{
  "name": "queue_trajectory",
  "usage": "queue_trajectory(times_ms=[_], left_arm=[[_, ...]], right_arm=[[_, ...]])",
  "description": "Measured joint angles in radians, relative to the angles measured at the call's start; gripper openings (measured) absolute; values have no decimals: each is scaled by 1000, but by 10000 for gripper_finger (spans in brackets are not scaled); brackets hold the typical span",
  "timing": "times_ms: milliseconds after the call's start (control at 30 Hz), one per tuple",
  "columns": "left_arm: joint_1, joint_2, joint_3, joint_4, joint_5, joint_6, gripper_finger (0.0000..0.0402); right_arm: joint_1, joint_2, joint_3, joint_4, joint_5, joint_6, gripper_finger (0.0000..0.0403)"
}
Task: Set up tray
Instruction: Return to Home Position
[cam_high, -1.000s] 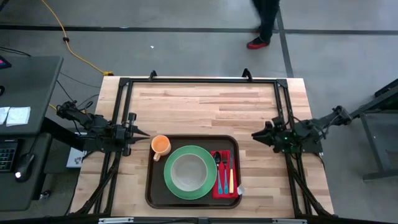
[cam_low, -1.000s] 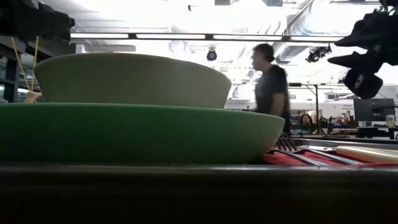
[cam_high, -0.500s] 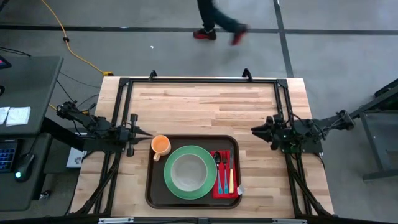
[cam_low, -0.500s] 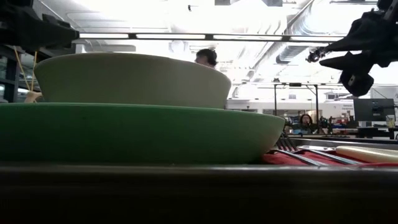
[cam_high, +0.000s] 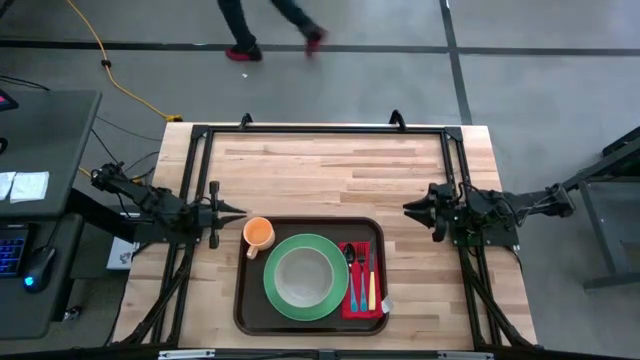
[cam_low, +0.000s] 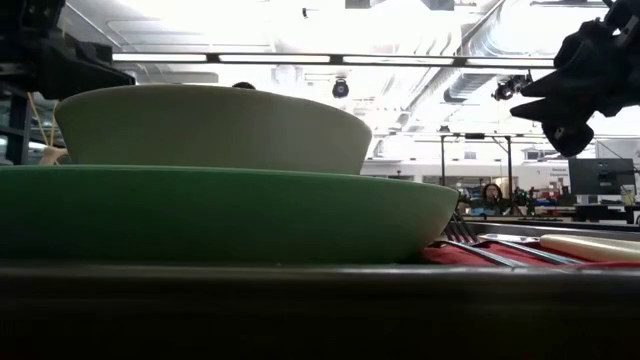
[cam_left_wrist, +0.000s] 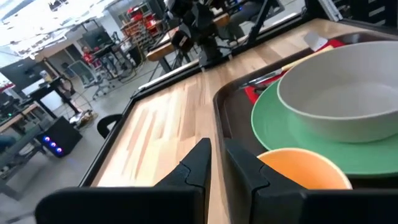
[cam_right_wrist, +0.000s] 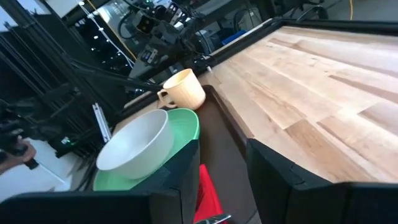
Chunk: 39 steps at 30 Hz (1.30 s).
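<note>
The dark brown tray (cam_high: 241, 300) lies on the table near its near edge. A green plate (cam_high: 272, 290) sits on the tray with a pale bowl (cam_high: 305, 277) on it. An orange cup (cam_high: 259, 233) stands in the tray's far left corner. A red napkin (cam_high: 350, 306) with a spoon, fork and knife (cam_high: 361, 275) lies on its right side. My left gripper (cam_high: 241, 211) hovers slightly open just left of the cup (cam_left_wrist: 305, 169). My right gripper (cam_high: 407, 209) hovers open to the right of the tray (cam_right_wrist: 221, 134), touching nothing.
Bare wooden tabletop (cam_high: 330, 170) stretches from the tray to the far edge. A black frame (cam_high: 320, 129) runs along the far and side edges. A person's legs (cam_high: 270, 30) cross the floor beyond the table. A desk (cam_high: 40, 150) stands to the left.
The right gripper has rolled about its wrist and shifted slightly toward the far edge. The left gripper has stayed beside the cup. A person has walked from right to left beyond the table's far edge.
</note>
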Motion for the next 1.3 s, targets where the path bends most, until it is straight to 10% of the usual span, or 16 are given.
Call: queue_trajectory(times_ms=[1300], left_arm=[[0, -1, -35, -6, -10, -35, 69]], right_arm=[[-44, 2, 0, -5, 81, -229, 110]])
